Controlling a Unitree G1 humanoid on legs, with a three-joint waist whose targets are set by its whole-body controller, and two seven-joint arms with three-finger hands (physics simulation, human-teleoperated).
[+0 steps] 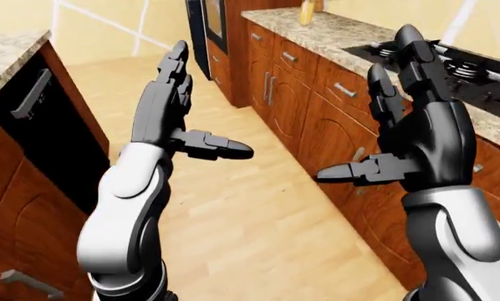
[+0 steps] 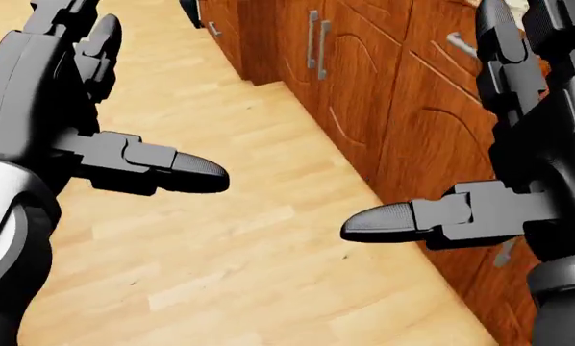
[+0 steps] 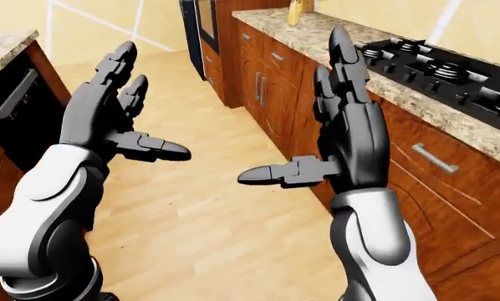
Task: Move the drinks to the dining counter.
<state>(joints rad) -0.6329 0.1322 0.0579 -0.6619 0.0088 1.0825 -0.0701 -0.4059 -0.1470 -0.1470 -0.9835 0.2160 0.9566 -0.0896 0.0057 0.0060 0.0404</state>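
No drink shows clearly. A yellowish bottle-like thing [image 3: 298,11] stands far off on the granite counter [image 3: 351,34] at the top of the right-eye view; I cannot tell what it is. My left hand [image 1: 204,103] is raised and open, fingers up and thumb pointing right, with nothing in it. My right hand [image 3: 296,110] is also raised and open, its thumb pointing left, and holds nothing. Both hover over the wooden floor [image 1: 233,207] of the aisle.
Brown cabinets [image 3: 271,88] run along the right under the granite counter, which carries a black gas cooktop [image 3: 438,69]. A black dishwasher [image 1: 41,119] sits under a second counter [image 1: 7,53] on the left. A dark tall appliance [image 1: 204,25] stands at the aisle's end.
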